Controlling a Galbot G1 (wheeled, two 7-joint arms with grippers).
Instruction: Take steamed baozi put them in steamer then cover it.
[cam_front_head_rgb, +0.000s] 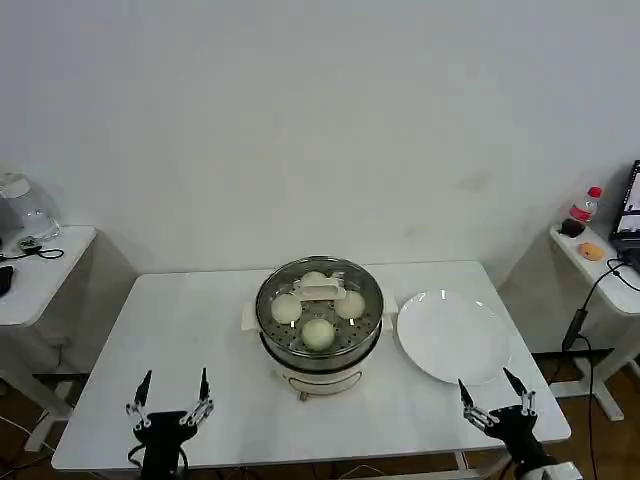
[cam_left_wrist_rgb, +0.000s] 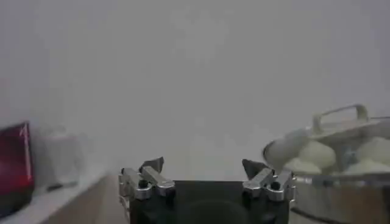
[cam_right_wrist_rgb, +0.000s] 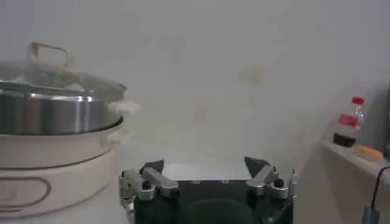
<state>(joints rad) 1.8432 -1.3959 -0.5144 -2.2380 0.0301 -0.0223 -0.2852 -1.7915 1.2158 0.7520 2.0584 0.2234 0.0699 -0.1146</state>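
Desk: we see the white desk (cam_front_head_rgb: 200, 330) carrying everything, with the steamer near its middle and a flat white plate (cam_front_head_rgb: 452, 335) just beside it on the right.
Steamer: the steamer (cam_front_head_rgb: 319, 345) stands upright on its white base, steel wall visible in both wrist views.
Cover: the cover (cam_front_head_rgb: 320, 292) sits on top of the steamer, its cream bar handle centred; we judge the covering step done.
Baozi: four steamed baozi (cam_front_head_rgb: 318, 333) lie inside under the glass, and the plate is bare, so we judge the loading step done too.
Left end effector: the left end effector (cam_front_head_rgb: 172, 400) hovers at the desk's near edge, well apart from the steamer, released with fingers spread and nothing between them.
Right end effector: the right end effector (cam_front_head_rgb: 492, 398) hangs near the front right corner, likewise released and carrying nothing.
Remaining: we judge nothing is left.
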